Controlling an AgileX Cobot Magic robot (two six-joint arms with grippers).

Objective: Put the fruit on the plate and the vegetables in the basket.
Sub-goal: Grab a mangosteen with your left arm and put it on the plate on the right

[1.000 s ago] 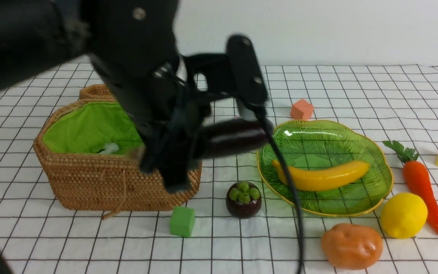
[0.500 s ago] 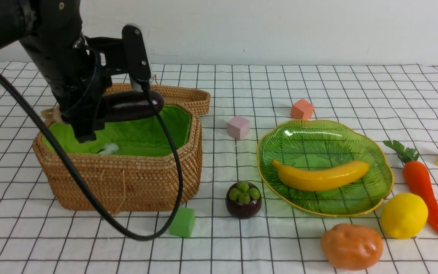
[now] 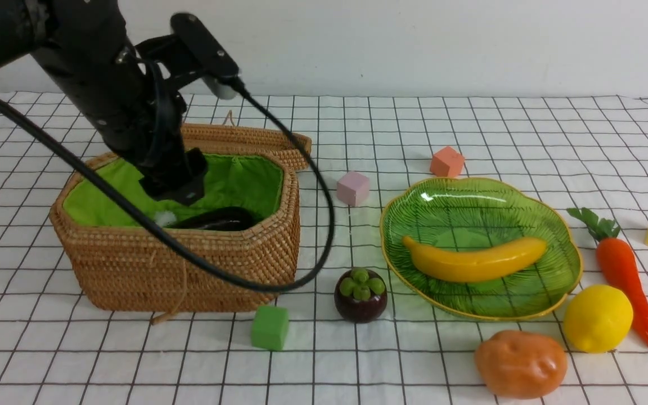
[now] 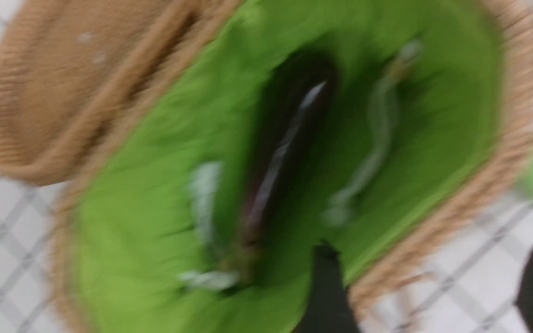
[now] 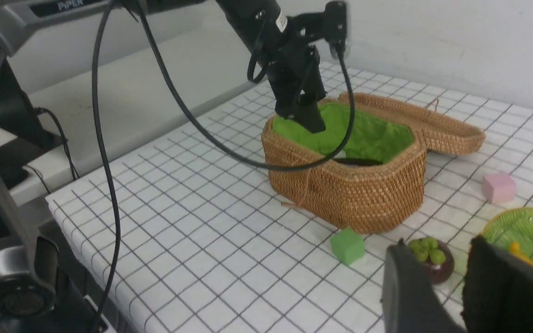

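Potato (image 3: 520, 363) and lemon (image 3: 597, 318) sit by the near edge of the table (image 3: 358, 374), with carrot (image 3: 619, 270) and mangosteen (image 3: 360, 295) just behind; all four are unsorted. The right tool (image 5: 451, 286), partly spread and empty, is held up high. The banana (image 3: 473, 260) lies on the plate (image 3: 470, 188). Toward the left edge, the eggplant (image 3: 217, 219) lies in the basket (image 3: 189, 270), directly below the left tool (image 3: 173, 188), whose jaws are spread and empty.
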